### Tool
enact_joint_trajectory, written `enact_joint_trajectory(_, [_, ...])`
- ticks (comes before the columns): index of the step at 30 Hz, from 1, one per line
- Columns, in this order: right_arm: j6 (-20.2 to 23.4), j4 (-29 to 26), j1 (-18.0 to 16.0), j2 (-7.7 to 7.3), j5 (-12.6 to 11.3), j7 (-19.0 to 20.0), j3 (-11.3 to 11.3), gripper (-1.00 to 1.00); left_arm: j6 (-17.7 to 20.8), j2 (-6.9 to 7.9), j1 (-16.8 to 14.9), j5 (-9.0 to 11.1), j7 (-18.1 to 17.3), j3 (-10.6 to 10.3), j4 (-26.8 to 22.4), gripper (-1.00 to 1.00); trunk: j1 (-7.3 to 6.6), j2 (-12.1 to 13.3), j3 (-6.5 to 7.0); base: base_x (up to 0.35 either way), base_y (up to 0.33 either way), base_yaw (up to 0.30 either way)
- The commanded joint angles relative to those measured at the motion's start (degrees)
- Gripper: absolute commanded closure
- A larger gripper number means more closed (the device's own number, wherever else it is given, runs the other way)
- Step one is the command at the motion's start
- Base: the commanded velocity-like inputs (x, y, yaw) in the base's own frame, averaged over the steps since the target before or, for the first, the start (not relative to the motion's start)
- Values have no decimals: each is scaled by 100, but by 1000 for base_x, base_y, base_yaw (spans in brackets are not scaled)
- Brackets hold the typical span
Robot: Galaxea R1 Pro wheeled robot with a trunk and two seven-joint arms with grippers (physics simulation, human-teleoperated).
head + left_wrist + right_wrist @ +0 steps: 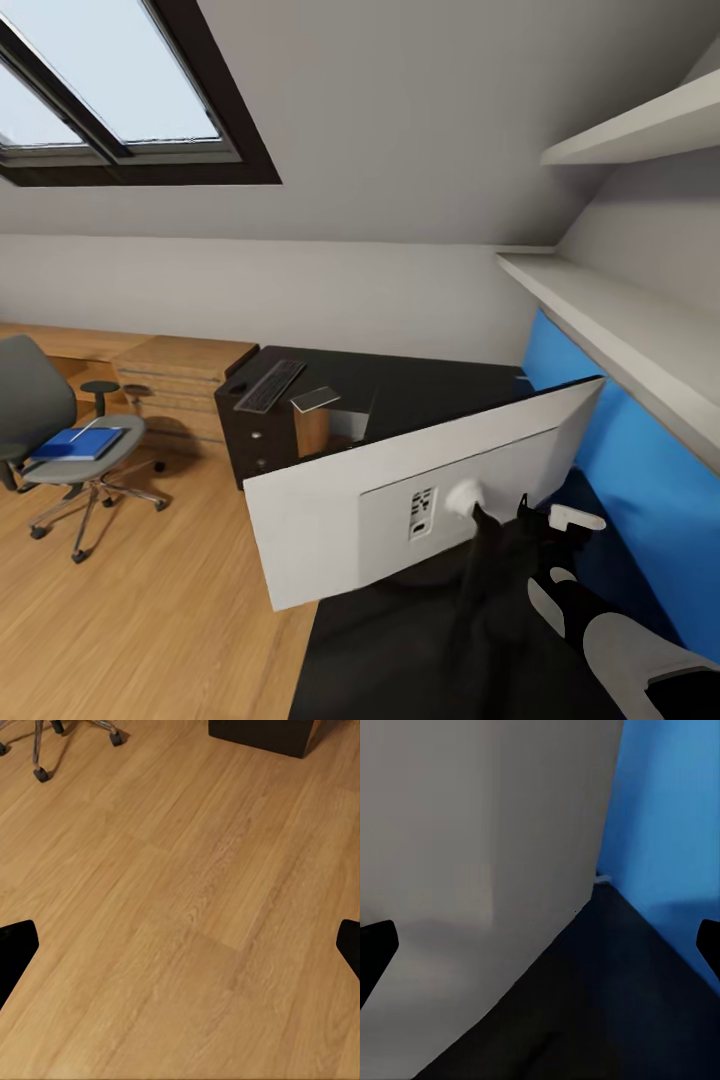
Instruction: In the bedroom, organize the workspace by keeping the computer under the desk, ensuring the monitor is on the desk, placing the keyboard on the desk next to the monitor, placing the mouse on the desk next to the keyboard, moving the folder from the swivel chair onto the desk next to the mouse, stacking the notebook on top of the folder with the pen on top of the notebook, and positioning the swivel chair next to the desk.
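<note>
Facing a black desk (420, 385) under sloped walls, we see the monitor (400, 500) mid-frame, keyboard (268, 385) beyond, chair (60, 440) with folder (78, 443) left. Both grippers (180, 945) (540, 937) gape.

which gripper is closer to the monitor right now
Right. The right gripper is open just behind the monitor, facing its pale grey back. The left gripper hangs open over the wooden floor, away from it.
</note>
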Motion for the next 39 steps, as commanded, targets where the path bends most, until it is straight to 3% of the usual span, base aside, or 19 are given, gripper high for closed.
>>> enact_joint_trajectory(1, [-8,-3,-6,-3,-29,-27,57,-100,-7,2,0,49,-14,-6,-5,-100,6,-11,-11,252,0,0])
enact_joint_trajectory(39, [-2,0,-6,-3,-28,-27,63,-100,-7,-4,0,49,-10,-12,51,-100,6,-11,-11,45,0,0])
